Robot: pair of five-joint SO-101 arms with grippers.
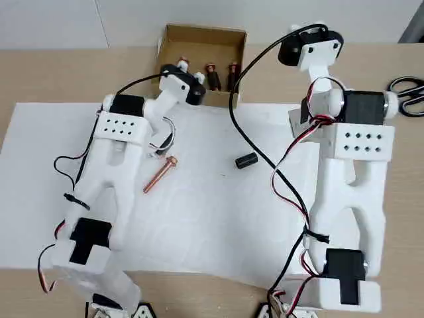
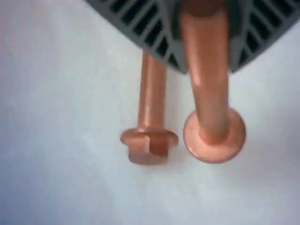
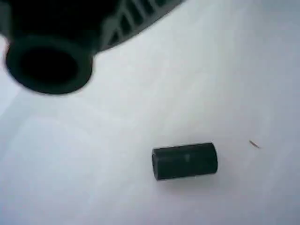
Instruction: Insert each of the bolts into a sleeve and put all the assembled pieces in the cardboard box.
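Left gripper point(image 2: 205, 54) was clamped on the gripped copper bolt point(image 2: 209, 103), a copper-coloured metal shank with a round flange head. The bolt projected past the grey ribbed jaws with its head end toward the white paper sheet point(image 1: 212, 218). Just beside it and roughly parallel, the loose copper bolt point(image 2: 151, 108), hex flange head, lay flat on the sheet; whether the two heads touched could not be told. In the high view the loose copper bolt lay close to the left arm, well apart from the loose black sleeve point(image 1: 246, 159), a short black cylinder on its side near the middle of the sheet. Right gripper point(image 3: 58, 30) held the gripped black sleeve point(image 3: 47, 68), a like cylinder, open bore facing the wrist camera. The open brown cardboard box point(image 1: 205, 30) stood at the sheet's far edge, with three assembled pieces point(image 1: 212, 76), copper heads in black sleeves, inside. Black-handled scissors point(image 1: 407, 93) lay on the wooden table point(image 1: 40, 73) beside the right arm.
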